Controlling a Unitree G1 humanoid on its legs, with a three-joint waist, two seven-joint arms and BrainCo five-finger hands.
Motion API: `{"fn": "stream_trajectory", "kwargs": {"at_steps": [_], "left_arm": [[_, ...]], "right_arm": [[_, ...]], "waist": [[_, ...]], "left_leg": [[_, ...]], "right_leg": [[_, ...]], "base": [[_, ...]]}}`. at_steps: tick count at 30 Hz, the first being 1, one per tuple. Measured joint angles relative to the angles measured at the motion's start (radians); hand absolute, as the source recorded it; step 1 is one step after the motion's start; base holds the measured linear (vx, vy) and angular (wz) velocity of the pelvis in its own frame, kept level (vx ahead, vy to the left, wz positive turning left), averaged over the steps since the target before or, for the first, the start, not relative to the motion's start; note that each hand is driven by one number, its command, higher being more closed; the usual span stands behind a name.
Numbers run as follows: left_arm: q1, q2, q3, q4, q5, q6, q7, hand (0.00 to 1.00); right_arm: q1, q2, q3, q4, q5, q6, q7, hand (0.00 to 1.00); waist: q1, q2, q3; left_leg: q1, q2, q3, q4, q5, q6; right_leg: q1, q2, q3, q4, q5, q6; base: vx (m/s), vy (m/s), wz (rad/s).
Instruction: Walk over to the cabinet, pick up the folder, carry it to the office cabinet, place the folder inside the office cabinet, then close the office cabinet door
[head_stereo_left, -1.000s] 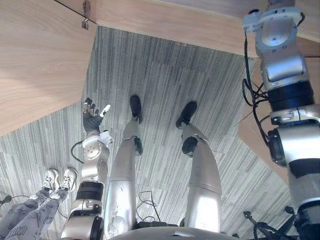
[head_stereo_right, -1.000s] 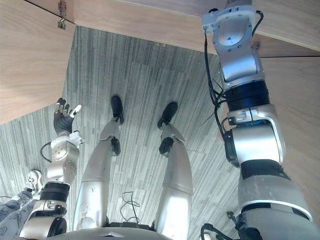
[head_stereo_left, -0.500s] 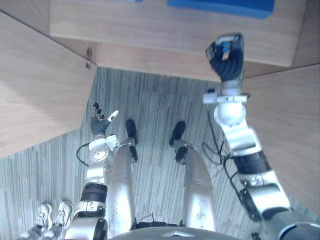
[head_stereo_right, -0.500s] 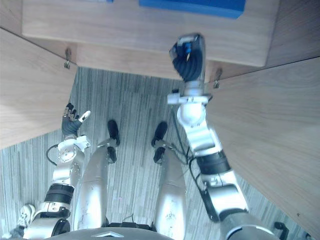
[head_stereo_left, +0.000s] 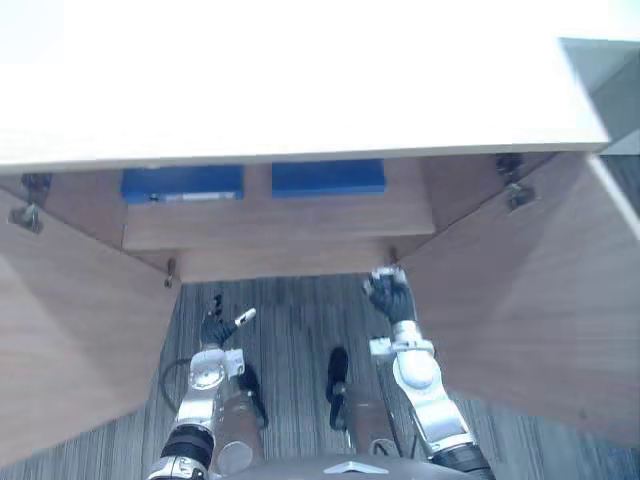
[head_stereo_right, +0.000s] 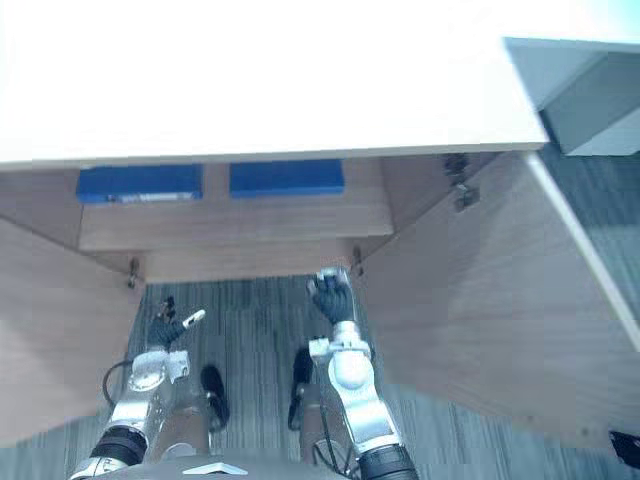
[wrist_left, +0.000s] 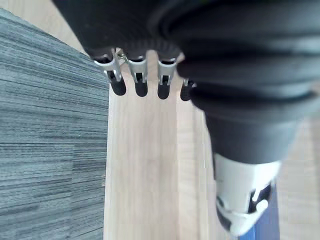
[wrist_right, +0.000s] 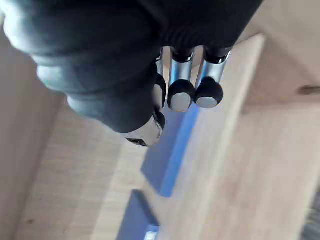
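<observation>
Right hand (head_stereo_left: 388, 298) is up in front of the open cabinet (head_stereo_left: 300, 90), fingers curled in on themselves with nothing in them. It hangs just short of the lower front edge, nearer the right door (head_stereo_left: 520, 300). Left hand (head_stereo_left: 217, 328) sits lower, beside the left door (head_stereo_left: 70, 330), fingers loose and spread, thumb out, empty too. And the folders? Two of them, both blue, lying flat side by side on the shelf (head_stereo_left: 280, 225) inside: the left folder (head_stereo_left: 182, 184) and the right folder (head_stereo_left: 328, 178), each well apart from either hand. My read: the walk up to a cabinet is done, nothing is being carried, and both doors stand wide open. Whether a pick-up is coming or a folder is already delivered, I can't tell; closing the door looks left to do either way. All around is pale wood, with a bright cabinet top and grey striped carpet (head_stereo_left: 300, 320) underfoot
</observation>
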Motion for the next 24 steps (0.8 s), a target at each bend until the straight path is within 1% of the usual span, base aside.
{"fn": "stream_trajectory", "kwargs": {"at_steps": [1,3,5,6,8,9,11,13,16,19,24], "left_arm": [[0.001,0.003,0.000,0.010,0.000,0.000,-0.001,0.00],[0.016,0.022,0.001,0.043,0.024,0.002,-0.003,0.00],[0.035,0.035,0.001,0.070,0.040,0.003,-0.004,0.00],[0.052,0.039,0.002,0.087,0.050,0.003,-0.005,0.00],[0.067,0.039,0.003,0.113,0.057,0.005,-0.008,0.00],[0.076,0.036,0.003,0.129,0.057,0.006,-0.011,0.00],[0.091,0.035,0.004,0.156,0.058,0.008,-0.020,0.00],[0.103,0.031,0.008,0.198,0.059,0.014,-0.023,0.00],[0.115,0.029,0.013,0.238,0.060,0.018,-0.024,0.00],[0.119,0.025,0.013,0.277,0.076,0.021,-0.024,0.00],[0.132,0.017,0.016,0.315,0.077,0.029,-0.027,0.00]], "right_arm": [[0.001,-0.001,-0.010,0.043,0.000,0.002,0.003,1.00],[-0.004,0.000,-0.047,0.195,0.000,0.024,0.016,1.00],[-0.005,0.001,-0.062,0.290,0.000,0.033,0.019,1.00],[-0.005,0.004,-0.078,0.354,0.000,0.039,0.020,1.00],[-0.009,0.004,-0.099,0.424,0.001,0.045,0.019,1.00],[-0.013,0.005,-0.118,0.483,0.002,0.049,0.019,0.00],[-0.023,0.005,-0.133,0.533,0.011,0.065,0.019,0.00],[-0.030,0.009,-0.155,0.607,0.026,0.076,0.018,0.00],[-0.023,0.021,-0.170,0.671,0.050,0.089,0.018,0.00],[-0.015,0.032,-0.189,0.719,0.059,0.107,0.018,0.00],[-0.009,0.040,-0.226,0.757,0.099,0.114,0.020,0.00]], "waist": [[-0.003,0.001,-0.003],[-0.007,0.000,-0.014],[-0.011,0.000,-0.028],[-0.011,-0.002,-0.048],[-0.012,-0.002,-0.060],[-0.012,-0.006,-0.070],[-0.011,-0.009,-0.077],[-0.008,-0.016,-0.084],[-0.011,-0.025,-0.099],[-0.013,-0.027,-0.111],[-0.012,-0.026,-0.126]], "left_leg": [[0.012,-0.004,0.004,-0.007,0.002,0.002],[0.062,-0.017,0.021,-0.029,0.003,0.003],[0.095,-0.024,0.032,-0.041,0.003,0.003],[0.108,-0.031,0.035,-0.050,0.003,0.003],[0.126,-0.038,0.035,-0.055,0.003,0.003],[0.143,-0.051,0.032,-0.070,0.004,0.002],[0.161,-0.067,0.018,-0.086,0.003,-0.003],[0.189,-0.089,-0.004,-0.115,0.004,-0.002],[0.218,-0.109,-0.020,-0.144,0.005,-0.001],[0.250,-0.117,-0.020,-0.161,0.007,-0.001],[0.299,-0.128,-0.019,-0.199,0.019,-0.001]], "right_leg": [[0.016,0.000,0.003,-0.020,0.011,0.001],[0.074,-0.001,0.025,-0.084,0.045,0.008],[0.106,-0.003,0.037,-0.110,0.058,0.011],[0.116,-0.004,0.048,-0.125,0.067,0.013],[0.137,-0.007,0.056,-0.144,0.078,0.014],[0.145,-0.012,0.068,-0.150,0.081,0.016],[0.149,-0.016,0.085,-0.150,0.081,0.025],[0.156,-0.023,0.115,-0.156,0.079,0.023],[0.164,-0.031,0.140,-0.157,0.075,0.027],[0.183,-0.032,0.152,-0.157,0.073,0.031],[0.213,-0.033,0.156,-0.156,0.065,0.039]], "base": [[0.03,0.025,-0.15],[0.01,0.028,-0.21],[-0.01,0.022,-0.19],[-0.02,0.021,-0.20],[-0.03,0.023,-0.16],[-0.06,0.035,-0.18],[-0.08,0.044,-0.26],[-0.10,0.048,-0.32],[-0.07,0.040,-0.20],[-0.02,0.016,-0.12],[0.01,0.006,-0.03]]}}
